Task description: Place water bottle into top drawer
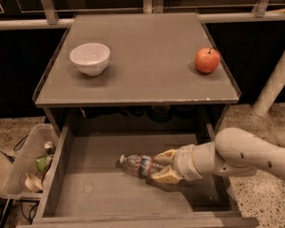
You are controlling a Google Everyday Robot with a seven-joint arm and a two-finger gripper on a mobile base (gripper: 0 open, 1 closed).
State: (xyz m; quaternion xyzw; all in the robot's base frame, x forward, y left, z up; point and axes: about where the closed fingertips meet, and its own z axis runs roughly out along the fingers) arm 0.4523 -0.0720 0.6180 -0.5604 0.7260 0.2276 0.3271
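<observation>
The water bottle (137, 165), clear with a white cap and a red-and-blue label, lies on its side low inside the open top drawer (95, 194), cap pointing left. My gripper (164, 166) reaches in from the right on a white arm (242, 156). Its tan fingers (167, 175) are opening around the bottle's base end. The bottle sits at or just above the drawer's grey bottom; I cannot tell whether it touches.
On the grey table top (142, 61) stand a white bowl (90, 58) at the left and a red apple (207, 60) at the right. A clear plastic bin (23, 165) with trash sits on the floor left of the drawer. A white post (275, 80) stands at the right.
</observation>
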